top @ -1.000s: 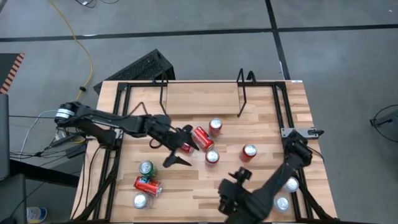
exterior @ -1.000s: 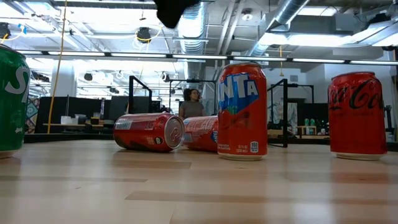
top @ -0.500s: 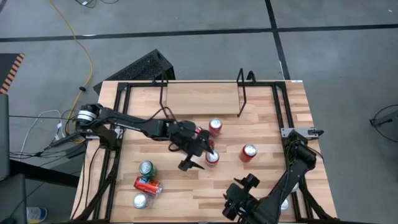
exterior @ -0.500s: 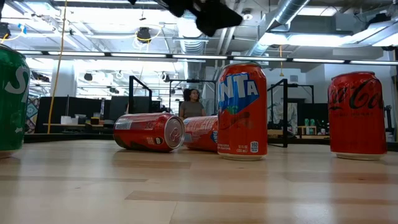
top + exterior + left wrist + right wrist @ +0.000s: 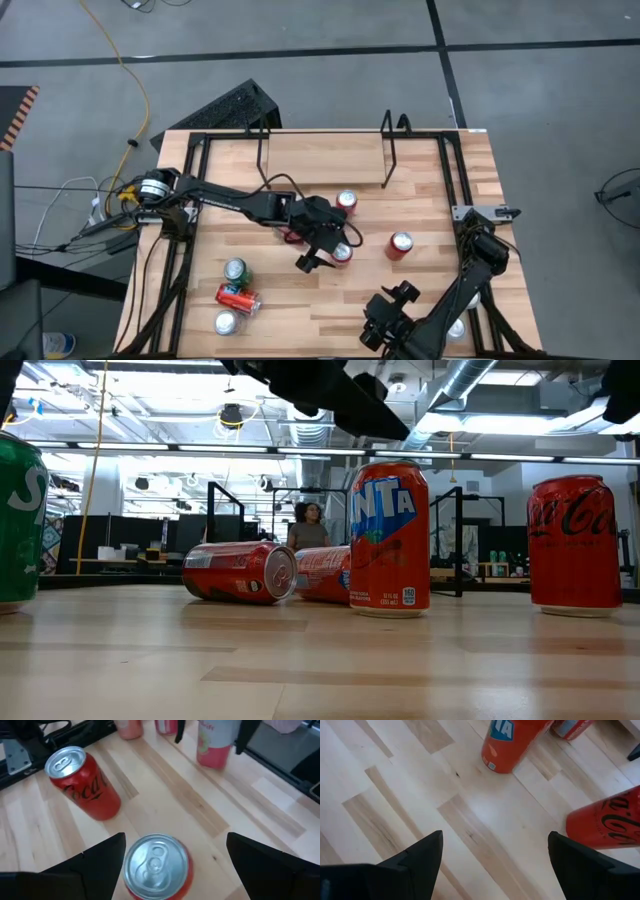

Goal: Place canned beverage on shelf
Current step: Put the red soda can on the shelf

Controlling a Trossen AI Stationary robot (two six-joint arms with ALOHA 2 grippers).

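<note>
I see the left gripper (image 5: pixel 322 255), jaws wide, above an upright can (image 5: pixel 342 252) mid-surface, the shelf (image 5: pixel 325 150) at the far edge, right gripper (image 5: pixel 385 320) wide near the front edge.

Two dark jointed arms, black cabling, wedge-shaped fingers (image 5: pixel 260 857)

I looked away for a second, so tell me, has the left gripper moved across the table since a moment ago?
Yes. In the high view the left gripper has moved toward the table's right side, from beside the lying red can to over the upright Fanta can, fingers open.
</note>
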